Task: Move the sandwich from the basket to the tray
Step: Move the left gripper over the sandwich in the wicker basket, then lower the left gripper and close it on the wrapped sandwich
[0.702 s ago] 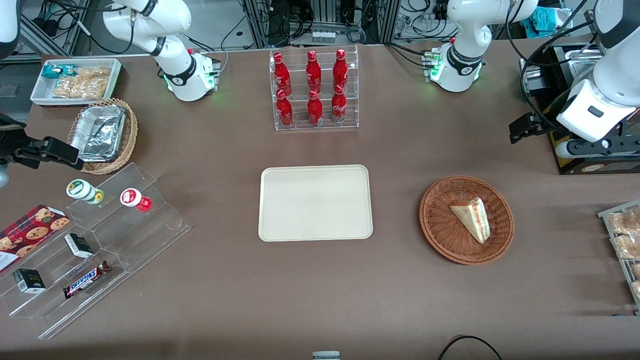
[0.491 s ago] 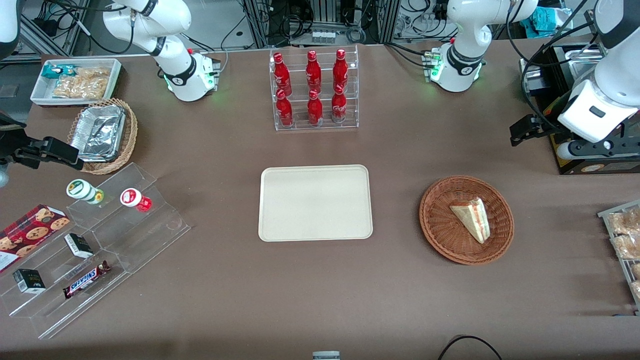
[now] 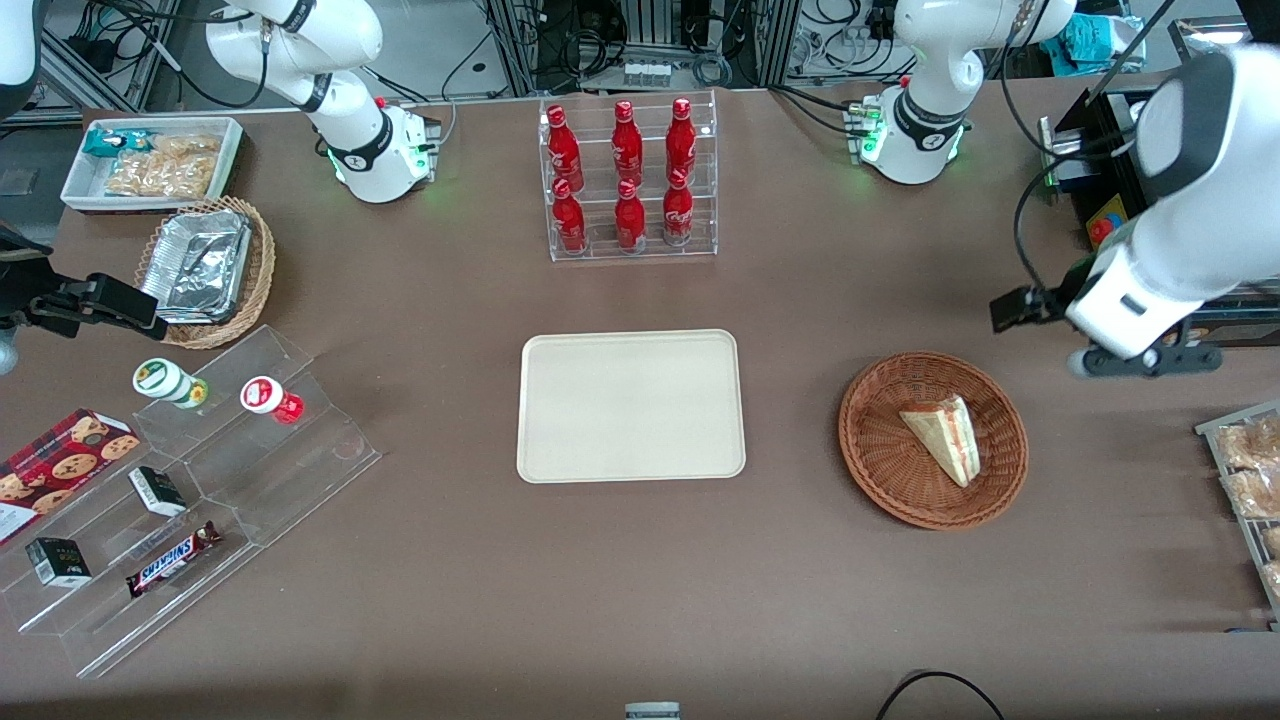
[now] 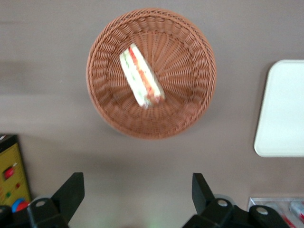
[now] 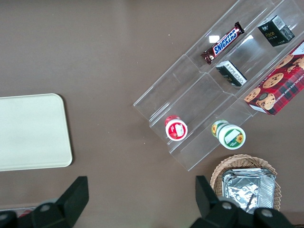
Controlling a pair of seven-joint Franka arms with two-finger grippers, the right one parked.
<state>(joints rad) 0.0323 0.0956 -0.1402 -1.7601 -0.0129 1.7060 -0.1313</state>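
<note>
Sandwich (image 3: 944, 436) lies flat in the basket (image 3: 880, 455), cut side with red and green filling showing in the left wrist view (image 4: 141, 76). Tray (image 3: 630, 405) sits bare mid-table, well apart from the basket (image 4: 190, 109), toward the parked arm's end. Rack of red bottles (image 3: 629, 177) is farther from the front camera than the tray. Bare tabletop between basket and tray. Gripper (image 4: 137, 199) hangs high above the table near the basket, jaws spread wide, holding nothing. Versus 0.5 s ago: the working arm has swung closer to the basket; sandwich and basket unmoved.
</note>
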